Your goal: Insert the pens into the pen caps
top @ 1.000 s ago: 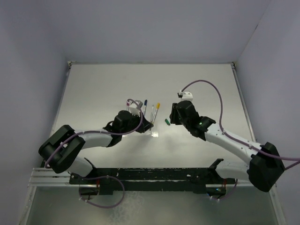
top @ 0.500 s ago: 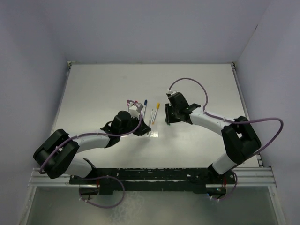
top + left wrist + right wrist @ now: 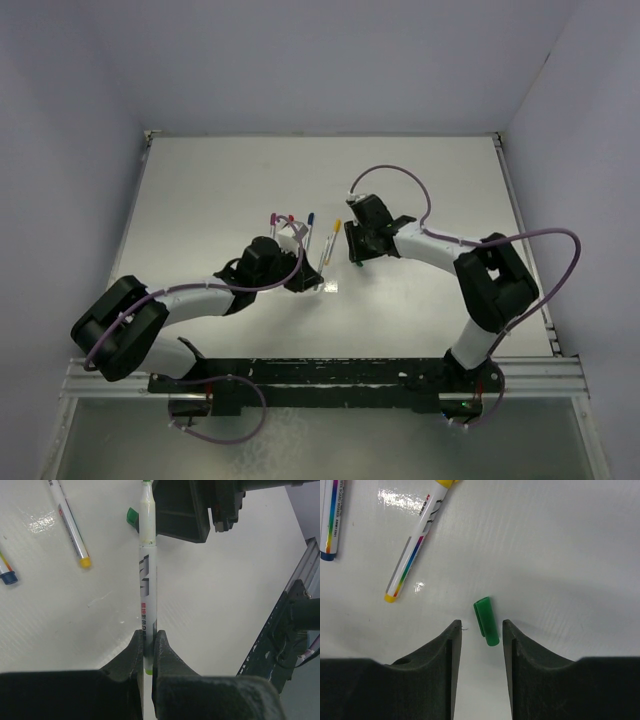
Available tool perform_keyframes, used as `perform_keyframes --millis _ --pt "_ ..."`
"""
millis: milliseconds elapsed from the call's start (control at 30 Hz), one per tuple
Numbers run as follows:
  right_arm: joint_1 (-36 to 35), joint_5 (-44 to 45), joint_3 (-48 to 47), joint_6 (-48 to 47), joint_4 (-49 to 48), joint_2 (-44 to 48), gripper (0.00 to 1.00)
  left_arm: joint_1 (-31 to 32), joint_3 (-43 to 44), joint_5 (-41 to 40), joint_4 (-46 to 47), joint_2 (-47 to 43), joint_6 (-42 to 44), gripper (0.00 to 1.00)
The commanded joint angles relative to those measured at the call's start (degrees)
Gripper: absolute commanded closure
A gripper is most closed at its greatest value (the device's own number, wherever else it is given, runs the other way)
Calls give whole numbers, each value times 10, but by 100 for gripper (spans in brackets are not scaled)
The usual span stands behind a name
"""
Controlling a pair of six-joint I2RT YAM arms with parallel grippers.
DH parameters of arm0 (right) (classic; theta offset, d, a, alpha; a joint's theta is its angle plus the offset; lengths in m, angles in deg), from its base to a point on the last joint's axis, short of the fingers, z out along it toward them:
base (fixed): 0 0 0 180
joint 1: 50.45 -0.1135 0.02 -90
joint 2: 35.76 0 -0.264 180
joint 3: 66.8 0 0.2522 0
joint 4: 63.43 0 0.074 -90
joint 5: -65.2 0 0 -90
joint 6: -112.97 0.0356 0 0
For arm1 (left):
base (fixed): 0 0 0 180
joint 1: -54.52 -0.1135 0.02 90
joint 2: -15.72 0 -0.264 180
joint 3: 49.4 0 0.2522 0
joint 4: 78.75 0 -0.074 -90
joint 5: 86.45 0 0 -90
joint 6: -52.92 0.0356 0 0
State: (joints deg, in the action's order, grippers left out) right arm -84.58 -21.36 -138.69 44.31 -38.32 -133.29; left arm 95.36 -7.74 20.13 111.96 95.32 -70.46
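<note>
Left fingers (image 3: 131, 652) pressed tight on a green-tipped pen (image 3: 148, 580), gripped near its back end. Barrel straight out ahead, green tip at the far end, pointing toward the black body of the right arm (image 3: 440, 245).

Right fingers (image 3: 445, 645) apart, straddling the green cap (image 3: 486, 621). Cap flat on the white tabletop (image 3: 200, 200), in the gap, touched by neither finger, nearer the right-hand one in the right wrist view. In the left wrist view, the same cap just beside the held pen's tip, partly behind it.

Beyond the cap, a yellow-tipped pen (image 3: 415, 550) loose on the tabletop. At the left edge of the right wrist view, a blue-tipped pen (image 3: 332, 520). Both clear of the cap and of each other.

Against a second ago: right arm folded in, elbow drawn from the far right corner toward the middle. Wrist swung left, now over the cap instead of off to its right. Left arm (image 3: 200, 295) in much the same place, same clamp on the same pen. Yellow-tipped and blue-tipped pens unmoved.
</note>
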Motion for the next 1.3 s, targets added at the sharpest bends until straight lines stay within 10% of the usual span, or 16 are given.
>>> perform_keyframes --millis 0,1133,1267 --pt "-1 7 -27 -17 0 -9 59 -3 -1 19 41 -7 7 100" --pt "-20 46 40 47 64 -58 72 -2 2 33 54 32 -27 100" --pt "-23 49 40 54 71 -74 90 -2 13 31 34 38 -28 100"
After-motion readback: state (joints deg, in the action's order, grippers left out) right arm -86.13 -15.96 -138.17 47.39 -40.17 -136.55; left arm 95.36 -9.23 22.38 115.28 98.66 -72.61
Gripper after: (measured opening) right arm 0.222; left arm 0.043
